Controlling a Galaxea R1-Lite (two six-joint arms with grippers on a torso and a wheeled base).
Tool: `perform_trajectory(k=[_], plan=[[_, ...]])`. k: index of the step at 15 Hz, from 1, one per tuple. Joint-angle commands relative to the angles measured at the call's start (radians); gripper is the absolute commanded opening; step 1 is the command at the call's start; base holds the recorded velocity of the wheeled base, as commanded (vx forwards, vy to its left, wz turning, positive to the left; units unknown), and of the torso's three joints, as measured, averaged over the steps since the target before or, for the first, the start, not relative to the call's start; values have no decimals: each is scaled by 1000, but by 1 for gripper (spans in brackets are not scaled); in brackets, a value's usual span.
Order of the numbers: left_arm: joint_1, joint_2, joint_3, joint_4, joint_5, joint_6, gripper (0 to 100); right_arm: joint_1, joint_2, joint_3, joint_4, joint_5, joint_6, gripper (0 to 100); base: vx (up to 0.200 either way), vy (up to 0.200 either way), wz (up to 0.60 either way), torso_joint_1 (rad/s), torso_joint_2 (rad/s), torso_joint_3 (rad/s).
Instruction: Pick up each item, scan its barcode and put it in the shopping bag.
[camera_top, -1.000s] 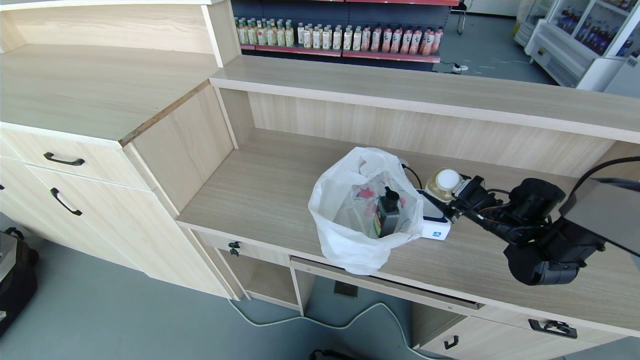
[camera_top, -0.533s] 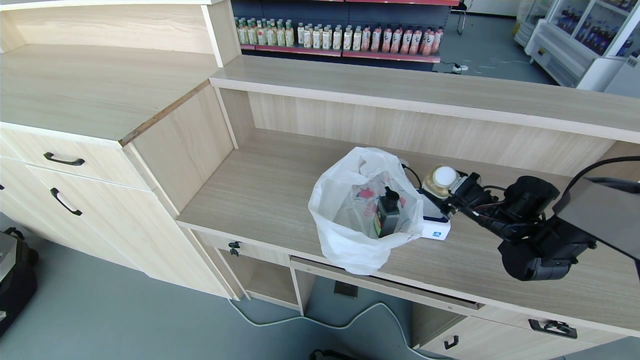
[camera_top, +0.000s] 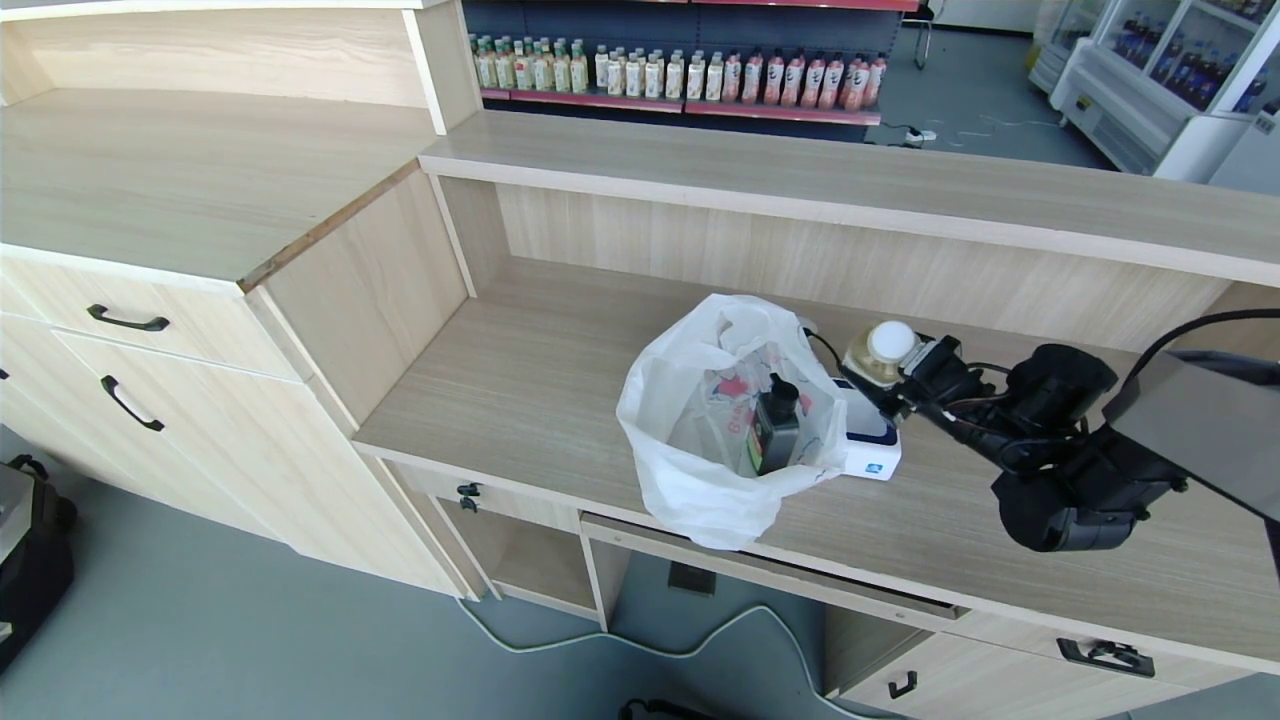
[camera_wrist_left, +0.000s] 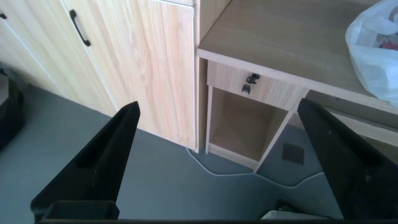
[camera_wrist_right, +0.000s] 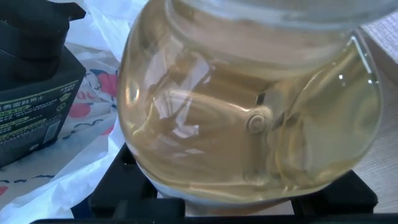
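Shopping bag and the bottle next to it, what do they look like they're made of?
The shopping bag: thin white plastic film, slightly glossy; it crumples in soft folds. The bottle: clear and shiny, glass or hard plastic, cannot tell which; sharp reflections, yellowish liquid visible inside. Its cap: white, matte, probably plastic.

A shop: a wooden checkout counter (camera_top: 540, 370) carries a scanner (camera_top: 872, 457) and a plastic bag (camera_top: 680, 490). Behind it are a shelf (camera_top: 680, 104) lined with drink bottles (camera_top: 650, 75) and a glass-fronted cooler (camera_top: 1150, 90).
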Motion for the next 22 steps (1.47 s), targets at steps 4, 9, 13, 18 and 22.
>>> perform_trajectory(k=[4,9,13,18,22], plan=[[0,0,0,0,0,-1,100,-2,-563,264,110,-339,344,0,0,0,0,0,0,0],[0,0,0,0,0,-1,100,-231,-1164,590,783,-655,585,0,0,0,0,0,0,0],[0,0,0,0,0,-1,100,-309,-1337,612,989,-691,602,0,0,0,0,0,0,0],[0,0,0,0,0,-1,100,-235,-1359,658,906,-673,847,0,0,0,0,0,0,0],[0,0,0,0,0,-1,100,-234,-1374,696,911,-665,865,0,0,0,0,0,0,0]])
